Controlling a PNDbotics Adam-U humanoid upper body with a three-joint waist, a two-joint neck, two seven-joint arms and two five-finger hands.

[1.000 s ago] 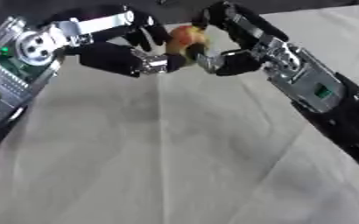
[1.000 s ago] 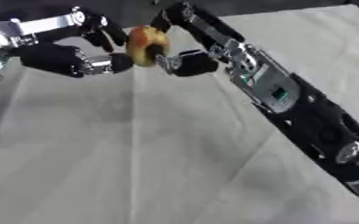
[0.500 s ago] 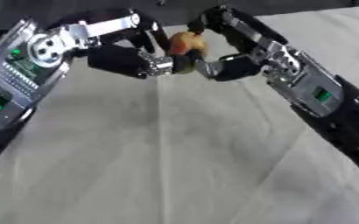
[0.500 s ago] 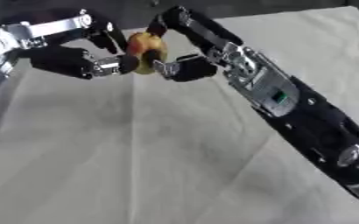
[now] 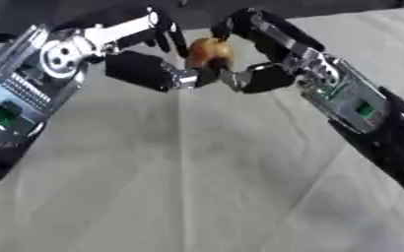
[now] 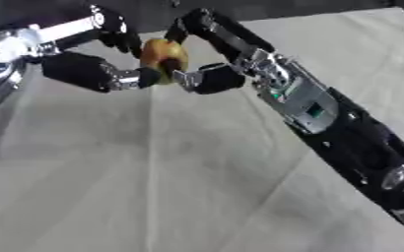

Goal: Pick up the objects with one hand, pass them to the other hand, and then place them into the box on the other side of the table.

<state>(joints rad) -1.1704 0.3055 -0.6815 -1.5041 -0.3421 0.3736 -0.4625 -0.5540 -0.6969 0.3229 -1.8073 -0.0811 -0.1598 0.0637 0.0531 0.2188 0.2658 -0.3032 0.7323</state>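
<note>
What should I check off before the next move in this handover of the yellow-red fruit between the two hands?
1. Fruit held off the cloth: ok.
2. Left hand has fingers curled at the fruit: ok.
3. Right hand has fingers curled at the fruit: ok.
4. Which hand alone bears the fruit: cannot tell.
5. Target box in view: not ok, none shows in either view.
6. Cloth below the hands free of other objects: ok.
</note>
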